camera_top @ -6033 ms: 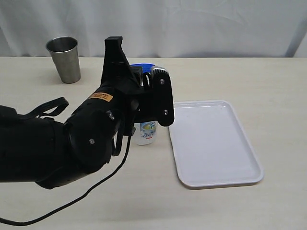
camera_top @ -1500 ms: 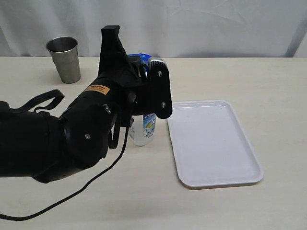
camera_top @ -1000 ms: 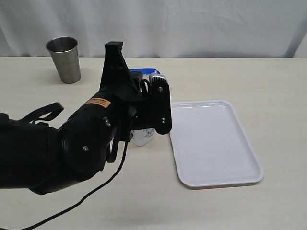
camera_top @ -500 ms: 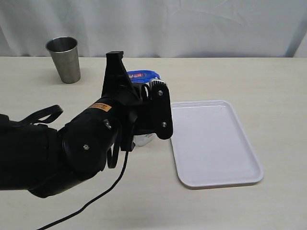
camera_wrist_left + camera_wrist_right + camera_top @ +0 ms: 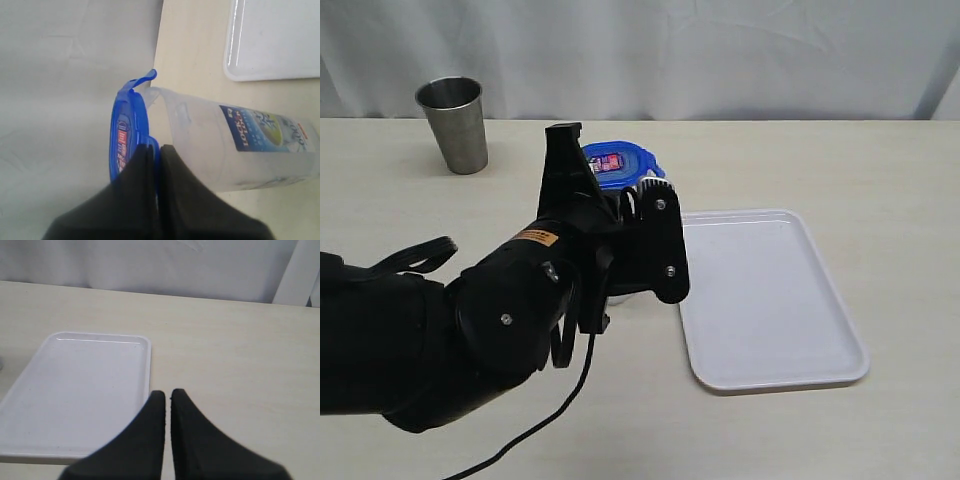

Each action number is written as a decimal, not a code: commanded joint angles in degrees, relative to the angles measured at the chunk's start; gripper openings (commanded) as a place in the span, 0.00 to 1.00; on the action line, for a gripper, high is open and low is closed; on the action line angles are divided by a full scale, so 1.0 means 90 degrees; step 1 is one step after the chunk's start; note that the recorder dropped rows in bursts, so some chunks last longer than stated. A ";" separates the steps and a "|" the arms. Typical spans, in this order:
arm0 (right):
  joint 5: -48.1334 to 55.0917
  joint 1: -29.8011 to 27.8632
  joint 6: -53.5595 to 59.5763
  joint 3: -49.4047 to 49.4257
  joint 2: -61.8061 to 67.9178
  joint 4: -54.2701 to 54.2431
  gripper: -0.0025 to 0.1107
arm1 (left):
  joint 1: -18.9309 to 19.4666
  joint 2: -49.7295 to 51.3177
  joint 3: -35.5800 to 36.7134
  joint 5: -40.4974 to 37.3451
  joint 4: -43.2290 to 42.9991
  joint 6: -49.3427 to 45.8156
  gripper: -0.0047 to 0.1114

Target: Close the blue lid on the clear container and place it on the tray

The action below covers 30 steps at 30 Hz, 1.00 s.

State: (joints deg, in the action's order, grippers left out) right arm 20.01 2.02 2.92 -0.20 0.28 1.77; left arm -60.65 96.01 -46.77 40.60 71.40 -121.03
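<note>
The left gripper [image 5: 154, 150] is clenched on one edge of the lid [image 5: 618, 163]. The lid sits atop the container [image 5: 235, 150], upright just left of the tray [image 5: 770, 300] and not on it, with one flap sticking out to the side. The right gripper [image 5: 164, 396] hangs pinched together on itself near the tray, and a cup [image 5: 455, 122] stands well left of the tray, its inside partly hidden.

The pale table [image 5: 880, 170] I work over carries a steel cup [image 5: 453, 123] near its far left corner and the white tray [image 5: 765, 300] toward its right edge.
</note>
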 commanded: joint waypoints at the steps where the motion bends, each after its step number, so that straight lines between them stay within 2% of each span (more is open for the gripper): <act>1: -0.0027 0.0018 0.0019 0.0022 -0.0031 -0.0003 0.06 | -0.0034 -0.0054 0.0037 -0.0015 0.0251 -0.0197 0.04; 7: -0.0027 0.0018 0.0019 0.0022 -0.0031 -0.0003 0.06 | -0.0034 -0.0054 0.0046 -0.0305 0.0503 -0.0197 0.04; 20: -0.0027 0.0018 0.0019 0.0022 -0.0031 -0.0003 0.06 | -0.0034 -0.0054 0.0046 0.0066 0.0286 -0.0197 0.04; 30: -0.0027 0.0018 0.0019 0.0022 -0.0031 -0.0003 0.06 | -0.0076 -0.0054 0.0046 -0.0193 0.0209 -0.0184 0.04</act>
State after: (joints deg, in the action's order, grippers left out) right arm 20.01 2.02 2.92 -0.20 0.28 1.77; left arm -60.84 95.79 -46.77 39.69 73.56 -121.03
